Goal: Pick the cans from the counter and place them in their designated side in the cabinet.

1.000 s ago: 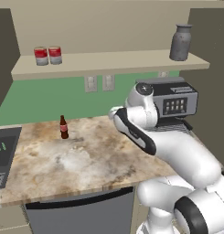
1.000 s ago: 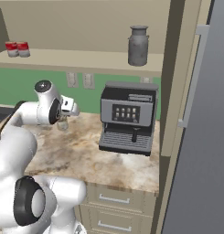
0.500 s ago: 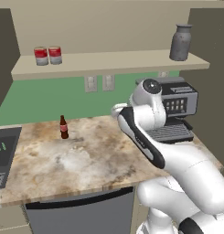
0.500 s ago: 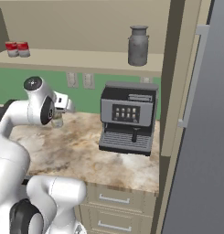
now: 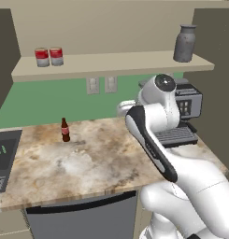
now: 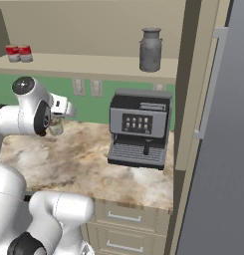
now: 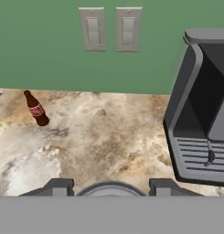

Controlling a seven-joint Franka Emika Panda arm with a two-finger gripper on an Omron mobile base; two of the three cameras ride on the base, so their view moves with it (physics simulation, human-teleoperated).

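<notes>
Two small cylindrical cans with red-and-white labels [image 5: 48, 56] stand side by side, touching or nearly so, on the plain beige shelf board of the doorless cabinet [image 5: 116, 61], upper left of the left base view; they show again at far upper left of the right base view [image 6: 19, 53]. A large grey metal jug [image 5: 185, 43] stands well apart from them at the shelf's other end, upper right.

The beige-brown marbled stone counter [image 5: 92, 163] carries a slim brown bottle with a red label [image 5: 65, 130], upright, left of centre. A dark grey coffee machine [image 6: 139, 127] sits at centre of the right base view. Two pale wall switches [image 7: 110, 28] are on the green wall, top of the hand view.

The gripper [image 6: 58, 127] hangs above the counter at left-centre of the right base view. In the hand view only the finger tips' tops [image 7: 59, 186] show, set apart, with a rounded grey rim between them; that rim belongs to a small cylindrical container, which the jaws grip; whether it is a can or a jar cannot be told.
</notes>
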